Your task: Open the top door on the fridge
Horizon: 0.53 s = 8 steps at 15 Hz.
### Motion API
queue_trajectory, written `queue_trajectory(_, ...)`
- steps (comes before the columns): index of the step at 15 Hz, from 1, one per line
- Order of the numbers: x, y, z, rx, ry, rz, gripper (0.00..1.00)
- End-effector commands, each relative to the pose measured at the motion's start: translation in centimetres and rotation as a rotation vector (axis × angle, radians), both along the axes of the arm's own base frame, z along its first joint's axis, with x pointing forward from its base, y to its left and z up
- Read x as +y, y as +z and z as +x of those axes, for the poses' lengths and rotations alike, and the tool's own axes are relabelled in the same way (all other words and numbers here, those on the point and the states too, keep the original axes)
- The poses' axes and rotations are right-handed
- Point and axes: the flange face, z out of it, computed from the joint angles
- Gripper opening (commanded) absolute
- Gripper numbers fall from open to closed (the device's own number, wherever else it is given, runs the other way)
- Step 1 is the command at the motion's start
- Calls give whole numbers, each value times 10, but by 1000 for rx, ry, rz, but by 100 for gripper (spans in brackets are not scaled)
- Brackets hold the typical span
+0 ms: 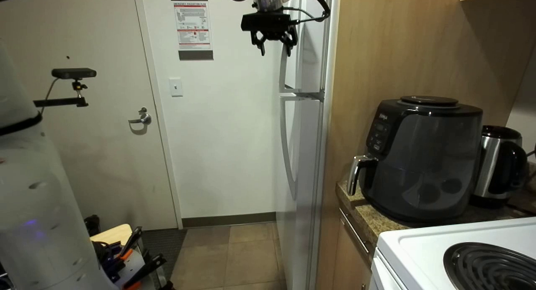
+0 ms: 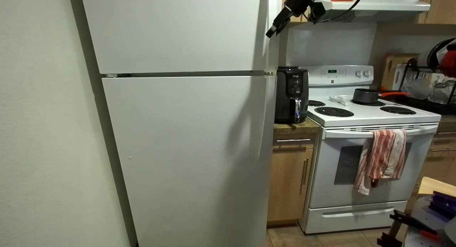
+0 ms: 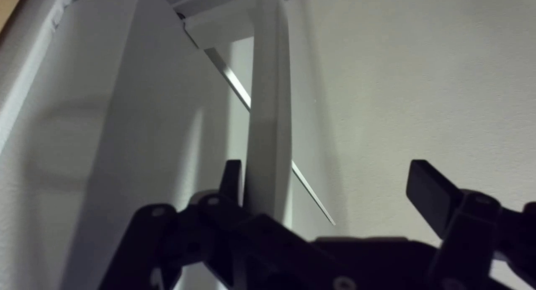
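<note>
In an exterior view the Robotiq gripper points down close to the upper part of the white fridge, jaws clearly apart. In an exterior view the top door looks shut, sitting just above the taller lower door. Wrist view's the good one: the top door's handle runs between the spread fingers, way nearer one; can't tell if they touch.

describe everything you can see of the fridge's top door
The top door is smooth, white and plain, apparently painted metal, with a long, curved white handle along one edge. It looks shut, upright above the lower door, with a narrow dark gap between. The open claw is close to the handle; whether it touches is unclear.
</note>
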Motion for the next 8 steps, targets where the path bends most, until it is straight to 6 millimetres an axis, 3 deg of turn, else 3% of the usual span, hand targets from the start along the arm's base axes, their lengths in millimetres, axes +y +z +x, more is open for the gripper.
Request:
queue_trajectory(1,7,-2,7,-34,7,0,100)
queue_trajectory(8,16,-4,5,-41,22,36,100)
